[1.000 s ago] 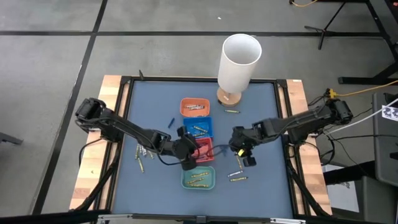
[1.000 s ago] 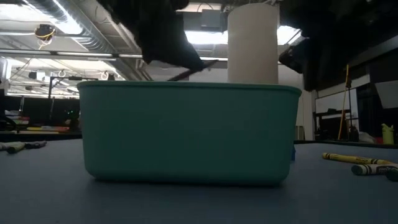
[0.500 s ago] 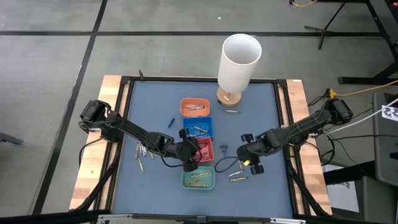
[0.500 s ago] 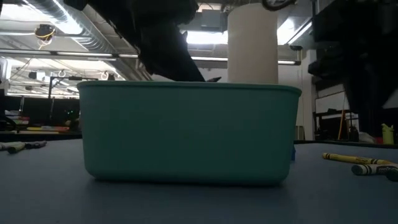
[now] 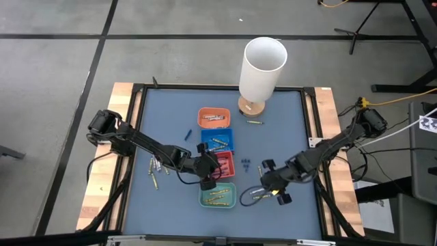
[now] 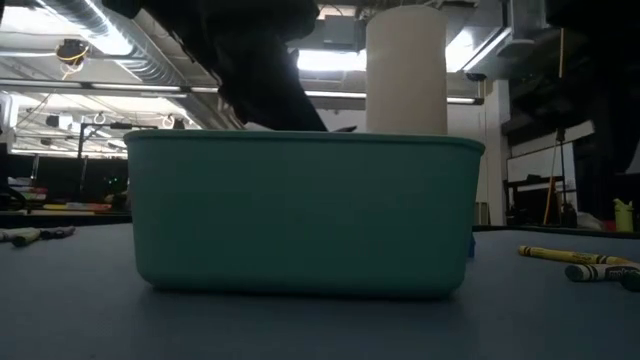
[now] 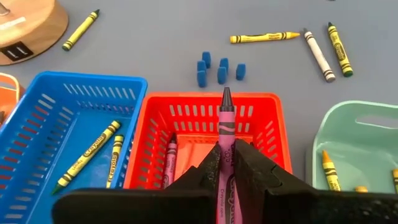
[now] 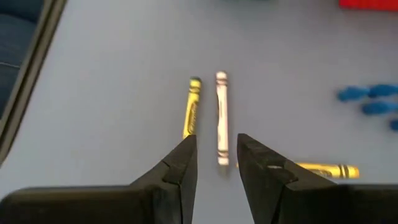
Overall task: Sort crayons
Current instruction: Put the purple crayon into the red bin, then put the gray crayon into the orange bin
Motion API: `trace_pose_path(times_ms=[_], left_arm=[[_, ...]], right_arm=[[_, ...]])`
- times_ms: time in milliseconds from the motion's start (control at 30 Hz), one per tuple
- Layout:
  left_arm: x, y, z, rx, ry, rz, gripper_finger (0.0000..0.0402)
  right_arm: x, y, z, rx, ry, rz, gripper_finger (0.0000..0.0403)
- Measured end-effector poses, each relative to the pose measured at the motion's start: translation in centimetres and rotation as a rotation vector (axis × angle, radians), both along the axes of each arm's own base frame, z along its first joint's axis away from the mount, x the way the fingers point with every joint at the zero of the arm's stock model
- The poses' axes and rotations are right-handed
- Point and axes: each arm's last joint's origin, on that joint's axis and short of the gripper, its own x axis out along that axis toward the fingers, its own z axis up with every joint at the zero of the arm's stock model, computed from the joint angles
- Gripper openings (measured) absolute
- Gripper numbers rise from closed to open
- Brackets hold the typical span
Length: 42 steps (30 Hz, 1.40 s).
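A magenta crayon (image 7: 225, 127) sticks out of my left gripper (image 7: 226, 171), which is shut on it above the red tray (image 7: 186, 109). In the high view that gripper (image 5: 207, 178) hangs over the red tray's left side. My right gripper (image 8: 217, 158) is open above a white crayon (image 8: 221, 118) that lies flat on the mat, with a yellow crayon (image 8: 191, 107) beside it and another yellow one (image 8: 323, 169) further off. In the high view my right gripper (image 5: 266, 184) is right of the teal tray. My left gripper pinches the magenta crayon's wrapped rear half (image 7: 224, 163) between its two fingers. The crayon lies along the fingers, its dark tip (image 7: 226, 94) pointing out past them. The fingers slant down from the table's left. The crayon is lifted clear over the red tray.
Orange (image 5: 214, 117) and blue (image 5: 217, 141) trays stand in line behind the red one. A tall white cylinder (image 5: 261, 68) is at the far edge, with a yellow crayon (image 5: 255, 121) near its base. More crayons (image 5: 157, 167) lie at the left, and small blue bits (image 7: 217, 68) beyond the red tray.
My right gripper has swung toward the table's near edge and a little right, sinking from beside the red tray to the loose crayons right of the teal tray. Its fingers have stayed apart.
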Motion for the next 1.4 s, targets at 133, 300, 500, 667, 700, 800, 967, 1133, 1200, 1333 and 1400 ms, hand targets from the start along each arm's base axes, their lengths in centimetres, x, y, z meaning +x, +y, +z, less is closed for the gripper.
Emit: trace_pose_path(times_ms=[133,300,500,667,700,800,967,1133,1200,1333,1400], left_arm=[[0.0,0.0,0.0,-0.001,0.001,-0.001,0.0041],[0.0,0.0,0.0,0.0,0.004,-0.002,0.008],[0.0,0.0,0.0,0.009,0.0,0.009,0.0098],[0.0,0.2,0.0,0.022,-0.004,0.026,0.0099],[0.0,0.3,0.0,0.022,-0.004,0.028,0.0099],[0.1,0.4,0.0,0.022,-0.005,0.033,0.0099],[0.2,0.8,0.1,0.021,-0.008,0.043,0.0099],[0.2,0.8,0.1,0.02,-0.011,0.045,0.0099],[0.2,0.8,0.1,0.02,-0.011,0.044,0.0099],[0.2,0.8,0.1,0.02,-0.011,0.044,0.0099],[0.2,0.8,0.1,0.02,-0.011,0.044,0.0099]], right_arm=[[0.0,0.6,0.2,-0.017,-0.056,-0.001,0.0113],[-0.2,1.0,0.2,-0.051,-0.087,-0.003,0.0113],[0.0,1.5,0.3,-0.047,-0.13,-0.007,0.0113],[0.6,1.9,-0.8,-0.055,-0.119,-0.006,0.0113],[0.7,2.0,-1.1,-0.061,-0.111,-0.006,0.0113],[1.1,2.2,-2.2,-0.079,-0.084,-0.006,0.0113],[1.3,2.3,-3.2,-0.105,-0.048,-0.003,0.0113],[1.5,2.4,-4.2,-0.125,-0.018,-0.001,0.0113],[1.5,2.5,-4.6,-0.134,-0.007,0.0,0.0113],[1.6,2.5,-5.2,-0.148,0.012,0.0,0.0113],[1.6,2.5,-5.6,-0.176,0.024,-0.006,0.0113]])
